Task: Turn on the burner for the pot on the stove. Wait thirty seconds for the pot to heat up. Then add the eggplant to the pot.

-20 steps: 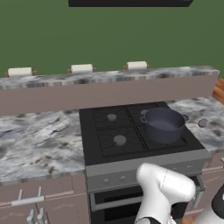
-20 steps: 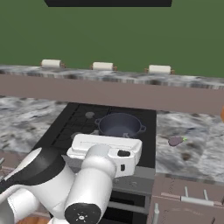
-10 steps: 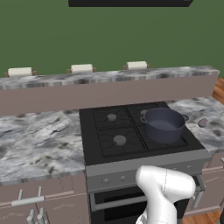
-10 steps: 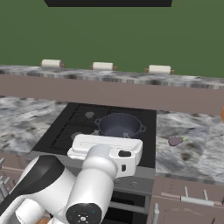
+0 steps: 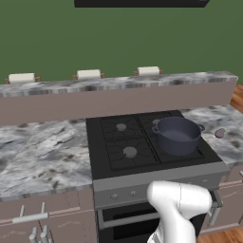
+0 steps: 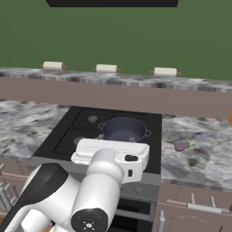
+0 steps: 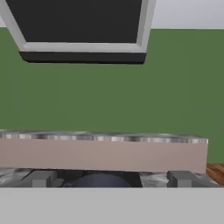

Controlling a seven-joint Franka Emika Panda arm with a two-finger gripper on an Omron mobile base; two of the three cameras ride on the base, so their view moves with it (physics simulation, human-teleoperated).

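Note:
The dark blue-grey pot (image 5: 178, 135) (image 6: 124, 129) stands on the front right burner of the black stove (image 5: 142, 188) (image 6: 68, 136). The small purple eggplant (image 5: 219, 133) (image 6: 181, 146) lies on the marble counter to the right of the stove. My white hand (image 6: 111, 154) hovers level over the stove's front edge, short of the pot. In the hand view my gripper (image 7: 111, 180) is open, its fingertips (image 7: 41, 178) far apart with nothing between them, and the pot's rim (image 7: 103, 178) sits just beyond.
A raised marble ledge (image 5: 118, 85) runs behind the stove and carries three pale rolls (image 5: 88, 74). A dark range hood (image 7: 83, 30) hangs above. Marble counter (image 5: 42, 152) spreads to the left, with drawers (image 5: 28, 218) below it. Small knobs (image 5: 114, 196) line the stove's front panel.
The arm's lower links have swung a little in both base views. The hand has stayed over the stove's front edge and the jaws remain wide apart.

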